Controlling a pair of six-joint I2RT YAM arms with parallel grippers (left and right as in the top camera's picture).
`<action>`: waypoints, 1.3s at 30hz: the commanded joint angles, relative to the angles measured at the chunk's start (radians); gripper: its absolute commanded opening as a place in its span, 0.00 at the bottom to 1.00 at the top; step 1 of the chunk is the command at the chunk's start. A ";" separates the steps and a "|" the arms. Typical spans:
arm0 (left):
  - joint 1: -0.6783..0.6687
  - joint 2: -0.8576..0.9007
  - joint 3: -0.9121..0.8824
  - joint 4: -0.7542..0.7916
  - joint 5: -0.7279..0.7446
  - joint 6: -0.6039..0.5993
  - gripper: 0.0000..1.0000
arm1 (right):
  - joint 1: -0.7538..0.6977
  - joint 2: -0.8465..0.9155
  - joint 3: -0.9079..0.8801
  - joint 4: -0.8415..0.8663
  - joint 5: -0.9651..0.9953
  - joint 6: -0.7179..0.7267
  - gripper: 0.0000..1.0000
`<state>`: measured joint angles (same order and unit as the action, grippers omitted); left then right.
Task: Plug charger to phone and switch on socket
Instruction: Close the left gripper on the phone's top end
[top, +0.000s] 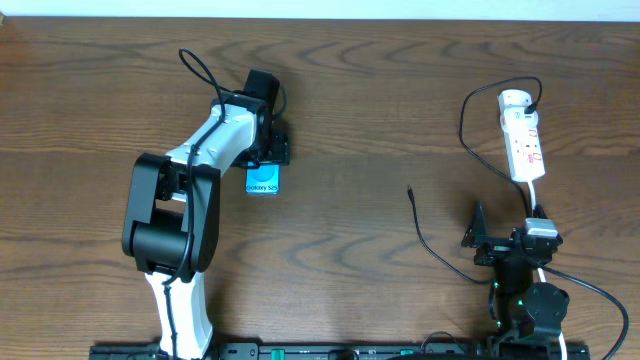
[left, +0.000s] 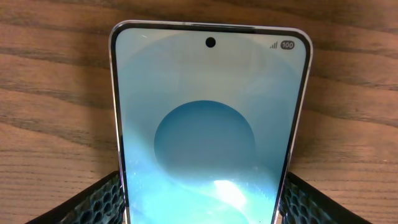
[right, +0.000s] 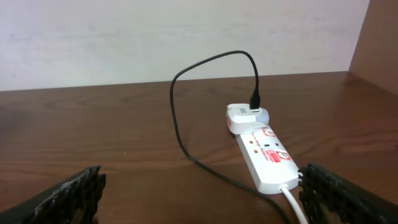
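L gripper (top: 265, 158) is clamped on phone (top: 262, 181) edges; R gripper (right: 199, 196) apart, empty. The charger tip (top: 410, 188) lies on counter (top: 350, 100), btw the arms. Risk: phone slips in grip when plug pushes.

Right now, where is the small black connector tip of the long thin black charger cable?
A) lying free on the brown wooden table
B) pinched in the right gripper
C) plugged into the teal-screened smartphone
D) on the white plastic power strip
A: the overhead view shows the connector tip lying bare on the table, apart from the smartphone and from the open right gripper.
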<state>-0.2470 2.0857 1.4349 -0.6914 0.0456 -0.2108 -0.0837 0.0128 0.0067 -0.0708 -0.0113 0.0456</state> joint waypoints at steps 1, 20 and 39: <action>0.003 0.007 -0.014 -0.002 -0.002 -0.004 0.69 | -0.004 -0.003 -0.001 -0.004 -0.006 0.013 0.99; 0.003 0.007 -0.014 -0.001 -0.002 -0.004 0.67 | -0.005 -0.003 -0.001 -0.004 -0.006 0.013 0.99; 0.003 0.007 -0.014 0.000 -0.002 -0.004 0.60 | -0.005 -0.003 -0.001 -0.004 -0.006 0.013 0.99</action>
<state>-0.2470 2.0857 1.4349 -0.6914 0.0460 -0.2104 -0.0837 0.0128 0.0067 -0.0704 -0.0113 0.0456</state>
